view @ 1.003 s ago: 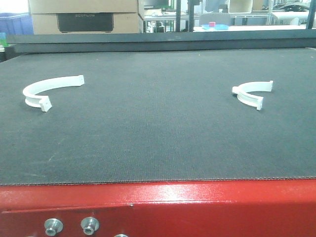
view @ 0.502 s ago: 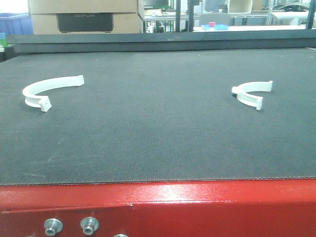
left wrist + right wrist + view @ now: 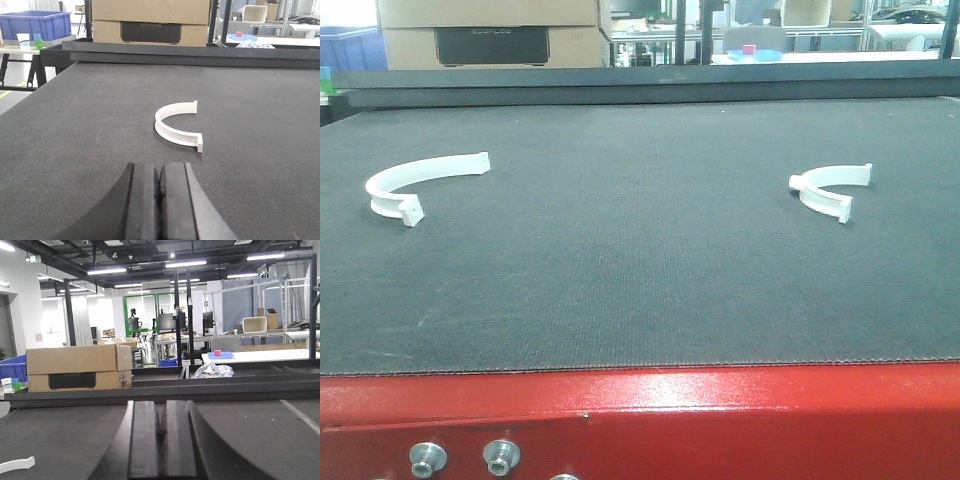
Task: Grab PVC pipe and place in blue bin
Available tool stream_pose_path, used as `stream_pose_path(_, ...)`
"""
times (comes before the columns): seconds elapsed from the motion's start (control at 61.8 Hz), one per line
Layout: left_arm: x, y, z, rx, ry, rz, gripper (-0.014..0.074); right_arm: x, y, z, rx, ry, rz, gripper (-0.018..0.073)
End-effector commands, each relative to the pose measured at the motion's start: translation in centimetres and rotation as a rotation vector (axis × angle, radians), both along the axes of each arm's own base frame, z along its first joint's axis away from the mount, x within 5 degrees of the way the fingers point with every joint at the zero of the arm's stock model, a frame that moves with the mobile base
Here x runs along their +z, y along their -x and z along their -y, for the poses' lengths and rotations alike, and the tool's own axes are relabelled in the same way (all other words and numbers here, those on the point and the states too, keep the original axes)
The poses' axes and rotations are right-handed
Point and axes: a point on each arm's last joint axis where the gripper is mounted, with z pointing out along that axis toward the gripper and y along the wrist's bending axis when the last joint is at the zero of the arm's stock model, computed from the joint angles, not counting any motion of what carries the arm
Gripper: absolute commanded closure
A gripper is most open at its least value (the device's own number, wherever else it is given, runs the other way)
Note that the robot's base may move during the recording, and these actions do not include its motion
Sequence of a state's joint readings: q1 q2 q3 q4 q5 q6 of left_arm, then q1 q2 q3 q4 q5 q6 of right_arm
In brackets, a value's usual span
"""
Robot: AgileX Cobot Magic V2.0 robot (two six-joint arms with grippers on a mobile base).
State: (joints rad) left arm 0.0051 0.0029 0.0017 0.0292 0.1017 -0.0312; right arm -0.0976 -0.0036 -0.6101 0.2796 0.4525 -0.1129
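Note:
Two white curved PVC pipe pieces lie on the dark mat. One PVC piece [image 3: 408,182] is at the left, the other PVC piece [image 3: 830,190] at the right. In the left wrist view a PVC piece [image 3: 176,126] lies a short way ahead of my left gripper [image 3: 159,172], which is shut and holds nothing. My right gripper [image 3: 161,412] is shut and empty too, low over the mat, with the tip of a PVC piece [image 3: 16,465] at its far left. The blue bin [image 3: 35,24] stands beyond the mat's far left corner. Neither gripper shows in the front view.
A cardboard box [image 3: 490,32] sits behind the mat's raised black far edge [image 3: 640,85]. The red machine frame [image 3: 640,420] runs along the near edge. A small table with cups [image 3: 30,42] carries the bin. Benches and racks fill the background.

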Motion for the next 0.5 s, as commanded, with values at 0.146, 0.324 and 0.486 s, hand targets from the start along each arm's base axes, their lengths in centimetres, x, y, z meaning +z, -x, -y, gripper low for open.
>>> stream_pose_path(0.146,0.19,0.03,0.0,0.0,0.005,0.018,0.0708,0.17,0.07,-0.04,0.004,-0.003,-0.002,0.0728)
stream_pose_path(0.324,0.19,0.03,0.0,0.0,0.005,0.018,0.0708,0.37,0.12,-0.01,0.002,-0.008,0.021,0.0728)
stream_pose_path(0.486,0.24,0.03,0.0,0.0,0.004,0.022,0.0708,0.37,0.12,-0.06,0.011,-0.018,0.02,0.0728)
